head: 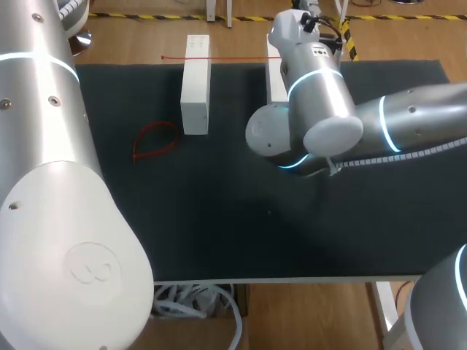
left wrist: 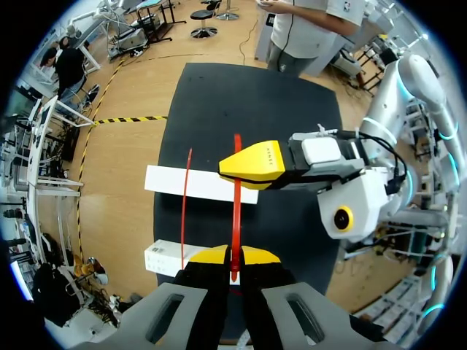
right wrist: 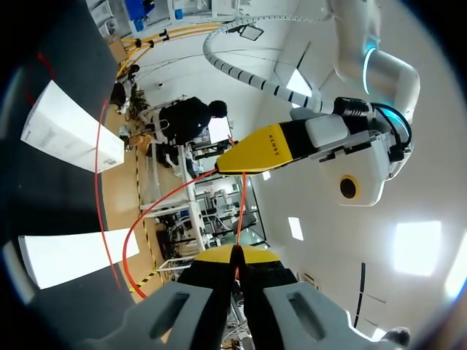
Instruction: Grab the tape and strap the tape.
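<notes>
L claw & R claw are each pinching shut on opposite ends of one red tape, holding it in the air above the table & white blocks, claws at about a right angle w/ the tape bowing into a loop. Risk, by my read: both grips are sitting at the very tips, so any pull or twist btwn arms could be slipping the thin tape free, or the close claws bumping
</notes>
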`<state>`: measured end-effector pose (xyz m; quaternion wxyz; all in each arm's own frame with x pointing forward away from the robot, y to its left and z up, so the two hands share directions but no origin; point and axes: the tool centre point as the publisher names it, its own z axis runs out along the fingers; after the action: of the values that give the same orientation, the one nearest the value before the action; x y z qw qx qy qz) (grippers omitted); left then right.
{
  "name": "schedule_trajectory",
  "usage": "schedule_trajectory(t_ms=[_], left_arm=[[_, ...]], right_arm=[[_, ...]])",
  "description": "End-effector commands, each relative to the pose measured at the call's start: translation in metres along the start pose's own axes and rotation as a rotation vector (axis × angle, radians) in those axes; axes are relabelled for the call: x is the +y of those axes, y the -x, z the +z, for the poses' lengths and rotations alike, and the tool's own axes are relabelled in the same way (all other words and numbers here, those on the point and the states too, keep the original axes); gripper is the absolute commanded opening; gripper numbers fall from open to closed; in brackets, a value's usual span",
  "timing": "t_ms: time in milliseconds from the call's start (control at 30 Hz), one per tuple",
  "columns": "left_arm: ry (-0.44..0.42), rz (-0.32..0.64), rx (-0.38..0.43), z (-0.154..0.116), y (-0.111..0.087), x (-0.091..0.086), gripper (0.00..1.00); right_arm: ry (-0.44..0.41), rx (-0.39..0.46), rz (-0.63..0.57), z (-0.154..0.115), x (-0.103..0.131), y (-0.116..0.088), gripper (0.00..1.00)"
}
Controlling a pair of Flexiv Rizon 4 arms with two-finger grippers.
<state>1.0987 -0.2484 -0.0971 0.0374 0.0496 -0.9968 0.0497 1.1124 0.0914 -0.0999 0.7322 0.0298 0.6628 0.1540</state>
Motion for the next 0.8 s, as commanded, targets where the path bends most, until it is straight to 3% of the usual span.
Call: schedule_trajectory(t_ms=[33,800], left_arm=[[0.010,-0.001,0.007,-0.003,0.002,-0.003,0.00],[0.010,-0.001,0.007,-0.003,0.002,-0.003,0.00]], right_arm=[[0.001,0.014,0.009,0.000,0.002,0.003,0.00],[0.032,0.016,0.025,0.000,0.015,0.001,0.00]])
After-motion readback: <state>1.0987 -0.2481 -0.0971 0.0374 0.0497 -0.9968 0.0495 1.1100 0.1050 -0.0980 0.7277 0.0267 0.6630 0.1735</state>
